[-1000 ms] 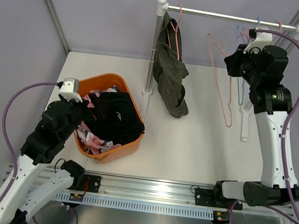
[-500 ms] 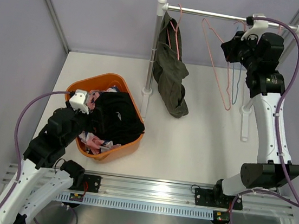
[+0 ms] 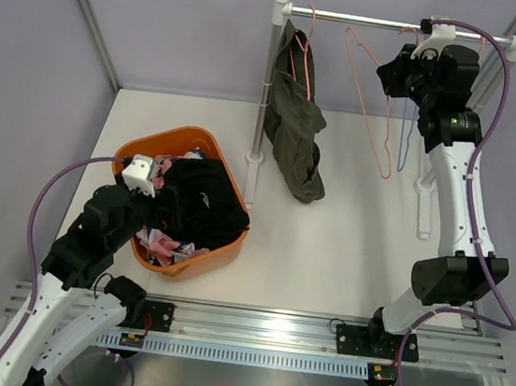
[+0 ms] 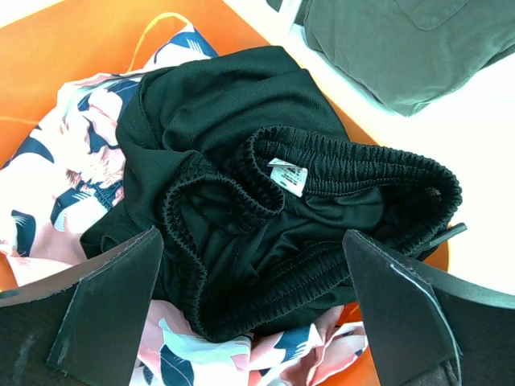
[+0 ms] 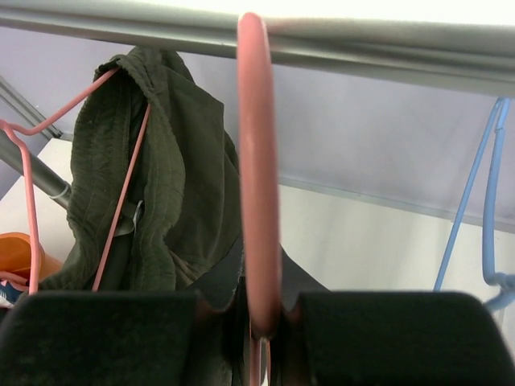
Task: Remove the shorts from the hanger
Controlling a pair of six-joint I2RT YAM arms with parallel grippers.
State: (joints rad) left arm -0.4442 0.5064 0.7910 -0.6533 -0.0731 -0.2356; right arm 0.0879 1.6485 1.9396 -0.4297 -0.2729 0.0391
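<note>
At the metal rail (image 3: pixel 354 20), the thin pink hanger (image 3: pixel 367 103) is clamped overhead by the right gripper (image 3: pixel 408 61), olive shorts (image 3: pixel 294 132) hung leftward; the left gripper (image 4: pixel 257 314) is spread over crumpled black shorts (image 4: pixel 265 209) in the tub (image 4: pixel 80 48); from the right wrist, the rounded hook (image 5: pixel 257 185) is seen pinched under the rail.

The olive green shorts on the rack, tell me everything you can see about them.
The olive green shorts are plain, matte, woven-looking cloth, crumpled into a long twisted bundle. They drape over a pink wire hanger hooked at the left end of the metal rail, beside the white post. The bulkier lower end hangs low; whether it reaches the table cannot be told.
</note>
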